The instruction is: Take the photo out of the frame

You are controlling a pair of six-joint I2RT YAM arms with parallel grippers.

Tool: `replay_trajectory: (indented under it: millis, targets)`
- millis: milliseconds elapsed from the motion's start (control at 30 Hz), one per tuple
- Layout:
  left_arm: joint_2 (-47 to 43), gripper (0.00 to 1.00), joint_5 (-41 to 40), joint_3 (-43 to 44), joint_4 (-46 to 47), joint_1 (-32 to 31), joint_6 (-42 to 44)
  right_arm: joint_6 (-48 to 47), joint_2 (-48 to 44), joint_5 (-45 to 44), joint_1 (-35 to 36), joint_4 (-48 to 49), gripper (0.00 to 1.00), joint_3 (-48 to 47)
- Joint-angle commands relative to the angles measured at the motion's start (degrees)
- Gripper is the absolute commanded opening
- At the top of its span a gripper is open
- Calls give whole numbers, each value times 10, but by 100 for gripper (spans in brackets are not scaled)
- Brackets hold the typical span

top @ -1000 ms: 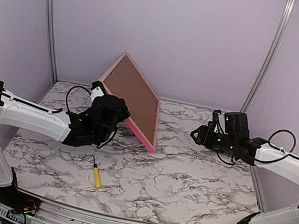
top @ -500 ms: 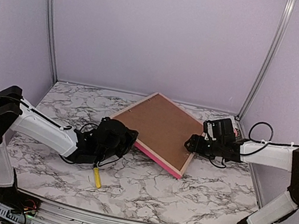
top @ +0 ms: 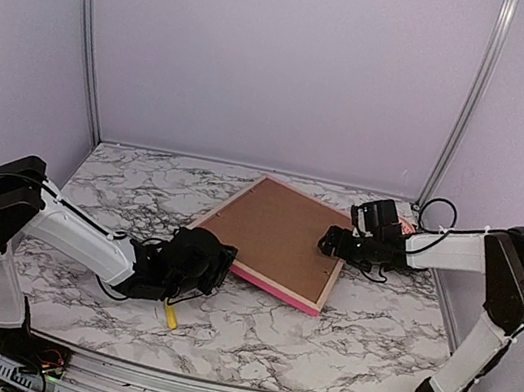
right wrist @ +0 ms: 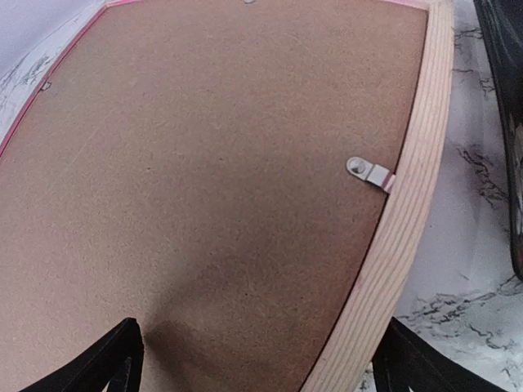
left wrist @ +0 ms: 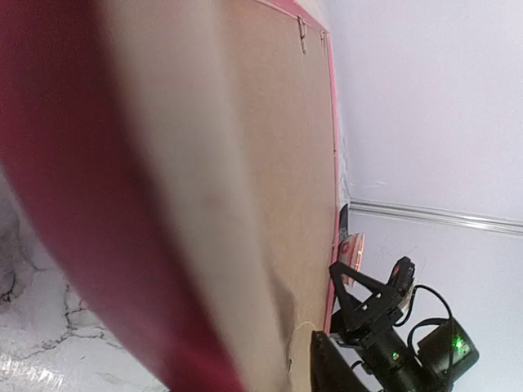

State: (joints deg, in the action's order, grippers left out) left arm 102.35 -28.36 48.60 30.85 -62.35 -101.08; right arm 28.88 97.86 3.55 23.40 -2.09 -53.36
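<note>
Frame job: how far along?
Done: frame lies face down, backing board up. In hand: right fingers open over it beside a metal tab; left arm at the near corner. Left: turn tabs, lift backing board, pull photo, not visible yet.

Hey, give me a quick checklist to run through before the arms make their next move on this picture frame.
1. Frame back side up: ok.
2. Backing board out of frame: not ok.
3. Clip off the board: not ok, bridges board and rim.
4. Right claw open: ok.
5. Left claw gripping frame corner: cannot tell.
6. Yellow screwdriver clear of frame: ok.
</note>
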Motion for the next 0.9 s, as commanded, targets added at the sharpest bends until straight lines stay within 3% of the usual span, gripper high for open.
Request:
replay_trajectory:
  millis: [0,167,433,600,867]
  targets:
    - [18,41,46,5,-45,-21,2,-29,52,4,-6,16,94,-53]
    - [45,59,70,37,-45,-42,24,-61,102,-1,-17,16,94,-98]
    - [76,91,172,100,-59,-45,112,-115,185,-28,-23,-28,95,-222]
    - [35,99,165,104,-106,-44,185,-127,217,-16,-23,-37,96,-267]
    - [-47,99,122,151,-292,-7,344,-142,272,28,-23,-71,96,-356]
